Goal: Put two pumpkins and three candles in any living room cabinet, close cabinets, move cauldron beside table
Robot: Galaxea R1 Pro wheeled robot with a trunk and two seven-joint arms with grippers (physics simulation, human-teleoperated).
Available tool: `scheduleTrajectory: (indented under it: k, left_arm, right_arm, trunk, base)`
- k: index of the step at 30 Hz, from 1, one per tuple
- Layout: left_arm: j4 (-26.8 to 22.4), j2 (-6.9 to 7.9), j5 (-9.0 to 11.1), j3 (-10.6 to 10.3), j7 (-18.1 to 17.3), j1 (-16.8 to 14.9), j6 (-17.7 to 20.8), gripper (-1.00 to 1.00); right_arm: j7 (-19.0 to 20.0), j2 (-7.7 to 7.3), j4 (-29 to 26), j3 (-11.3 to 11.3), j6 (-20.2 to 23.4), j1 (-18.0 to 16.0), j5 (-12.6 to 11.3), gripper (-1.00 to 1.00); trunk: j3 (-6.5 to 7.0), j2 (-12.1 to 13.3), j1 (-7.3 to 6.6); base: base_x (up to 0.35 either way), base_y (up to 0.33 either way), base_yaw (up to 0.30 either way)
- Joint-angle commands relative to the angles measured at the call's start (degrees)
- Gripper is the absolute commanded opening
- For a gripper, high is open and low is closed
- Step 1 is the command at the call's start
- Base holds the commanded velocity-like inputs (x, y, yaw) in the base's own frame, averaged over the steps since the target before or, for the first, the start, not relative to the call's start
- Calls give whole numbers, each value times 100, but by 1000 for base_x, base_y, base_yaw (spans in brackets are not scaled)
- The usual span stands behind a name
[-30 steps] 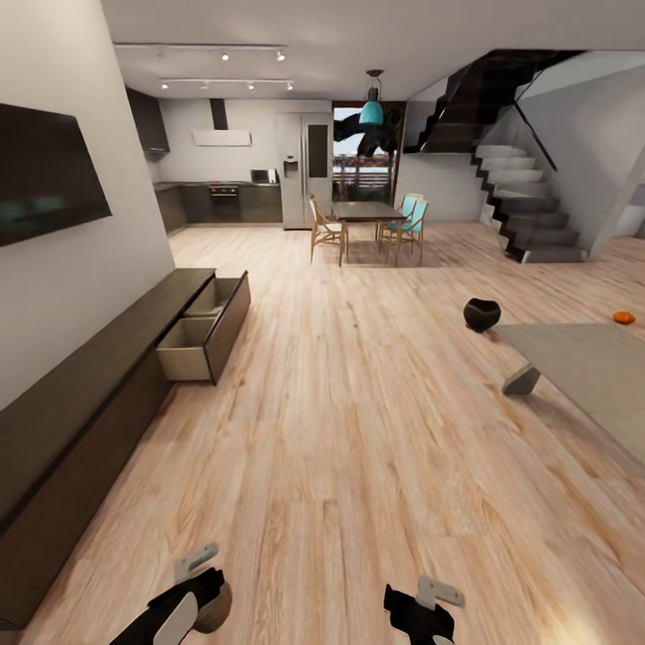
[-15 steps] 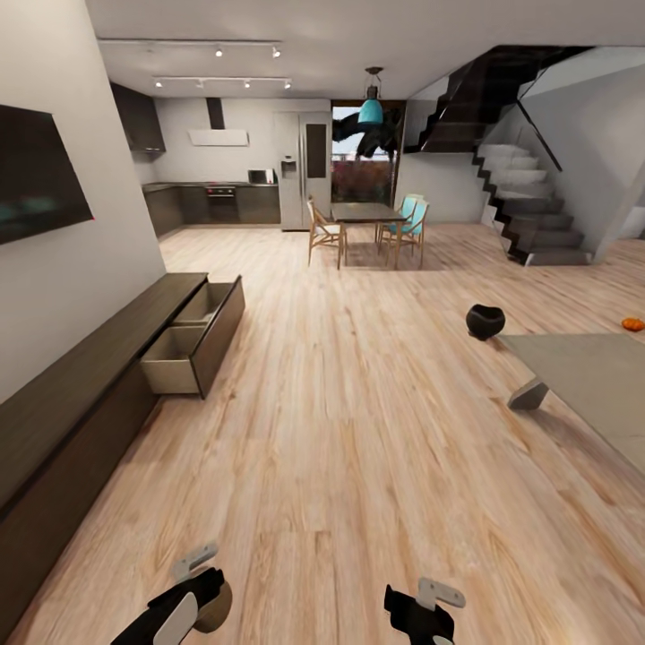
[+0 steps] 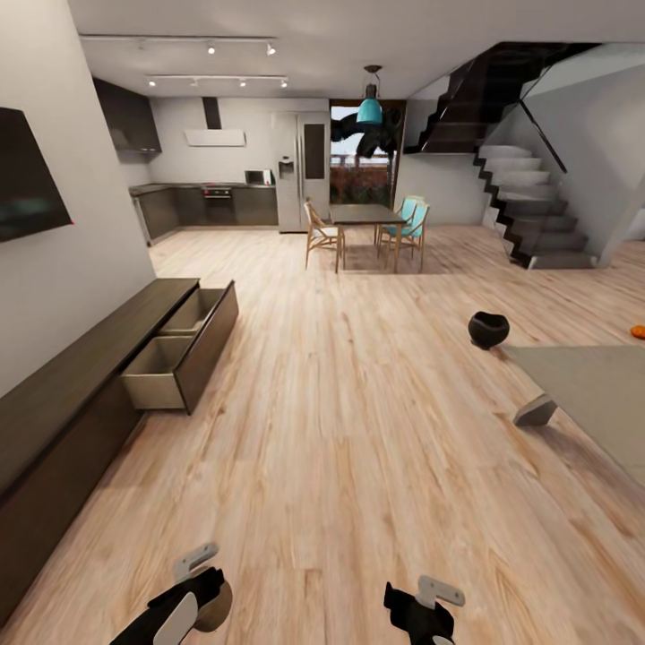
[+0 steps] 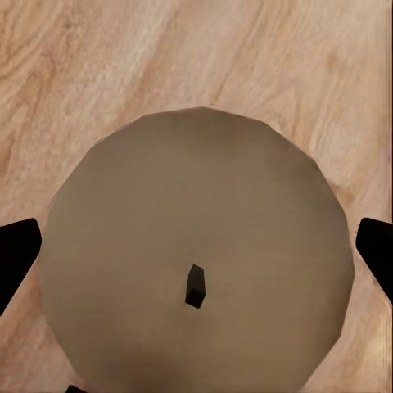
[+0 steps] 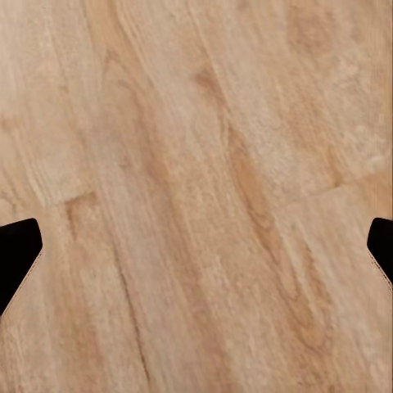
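With a candle (image 4: 196, 262) between our left fingers (image 4: 16, 254), right fingers (image 5: 18, 250) spread empty, we should steer squarely toward the cabinet's open drawer (image 3: 157, 363) at frame left.

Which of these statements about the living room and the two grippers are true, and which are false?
1. One drawer of the cabinet stands open. True.
2. The cauldron stands on the table. False: it stands on the floor, near the table's far corner.
3. A candle sits between the fingers of the left gripper. True.
4. The right gripper holds a pumpkin. False: it is open and empty, and the pumpkin lies on the floor beyond the table.
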Motion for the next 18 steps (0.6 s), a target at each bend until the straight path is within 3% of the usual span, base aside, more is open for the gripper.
scheduleTrajectory:
  k: [1,18]
  left_arm:
    - [-16,7,38,-49,49,-2,23,-100]
    - [-16,7,38,-47,41,-2,26,-100]
  right_arm:
    - [-38,-4,-5,29,-20,-5,-53,100]
    - [-30,-4,71,29,-125,-5,-56,100]
  trunk:
    - [1,-2,3]
    - [155,-2,3]
  base:
    - [331,-102,0]
    - [331,-108,0]
